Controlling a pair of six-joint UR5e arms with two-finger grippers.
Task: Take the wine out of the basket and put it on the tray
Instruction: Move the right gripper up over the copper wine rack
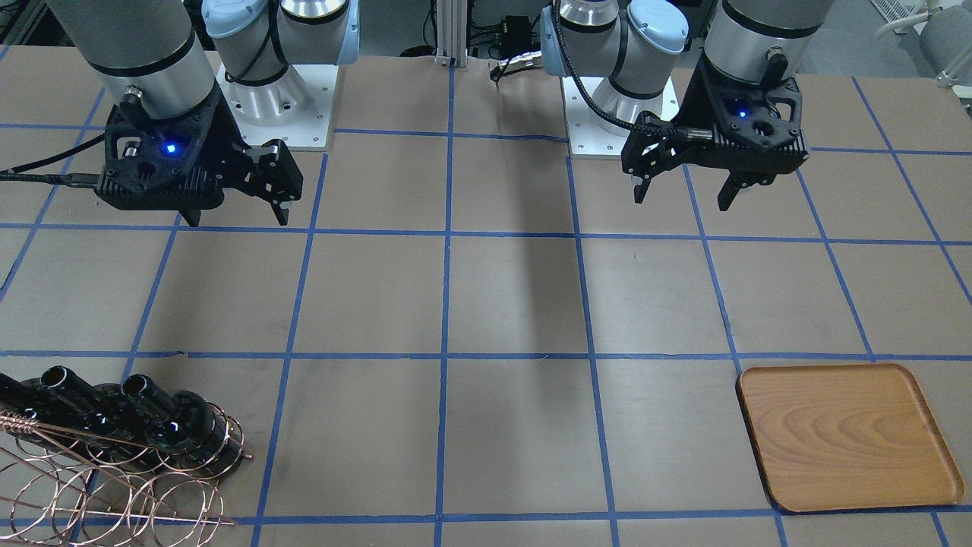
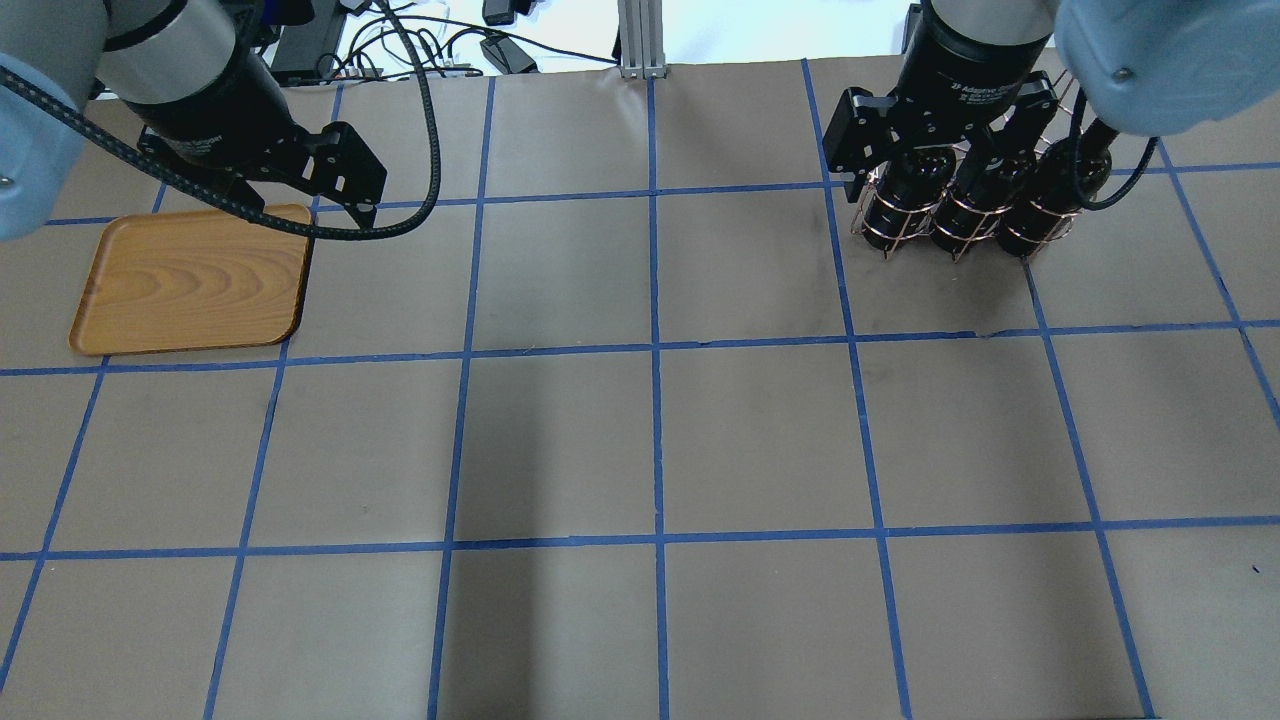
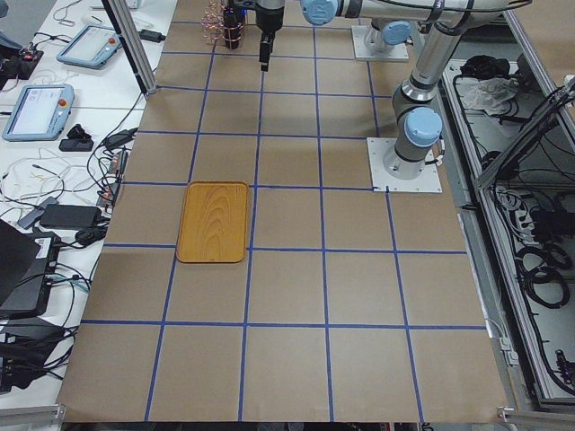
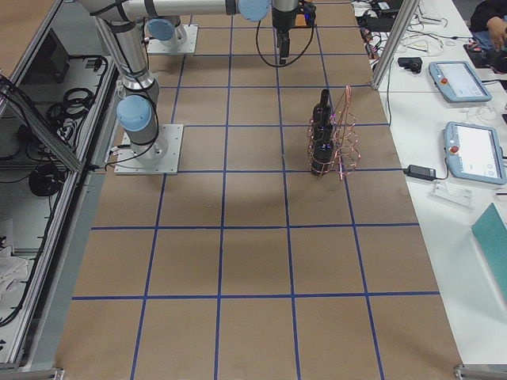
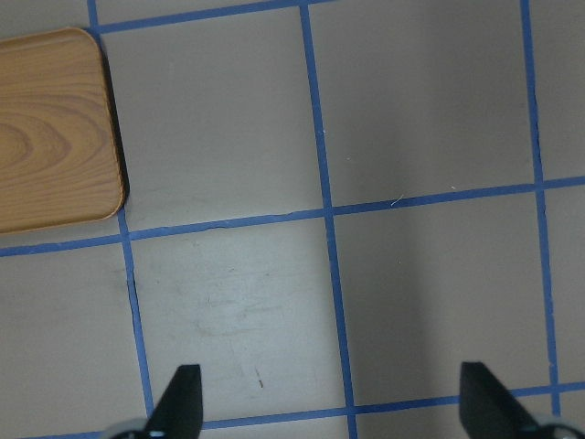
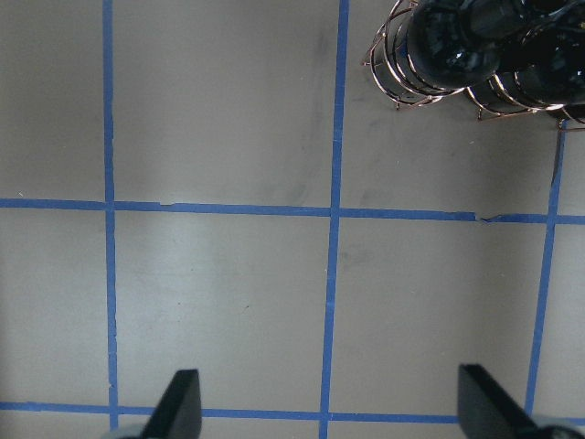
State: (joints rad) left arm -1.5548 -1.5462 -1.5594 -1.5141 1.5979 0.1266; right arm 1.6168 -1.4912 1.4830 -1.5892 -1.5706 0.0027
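Note:
Three black wine bottles (image 2: 968,212) stand side by side in the copper wire basket (image 1: 114,486) at the table's far right; they also show in the exterior right view (image 4: 321,142). My right gripper (image 2: 915,170) is open and empty, raised on the near side of the basket. In the right wrist view the gripper (image 6: 331,402) is over bare table, with the bottles (image 6: 457,37) at the top right. The wooden tray (image 2: 190,282) lies empty at the far left. My left gripper (image 2: 305,205) is open and empty, raised by the tray's right corner (image 5: 50,128).
The table is brown paper with a blue tape grid (image 2: 655,345). The arm bases (image 1: 273,99) stand at the robot side. Teach pendants and cables (image 4: 475,150) lie on the bench across the table from the arm bases.

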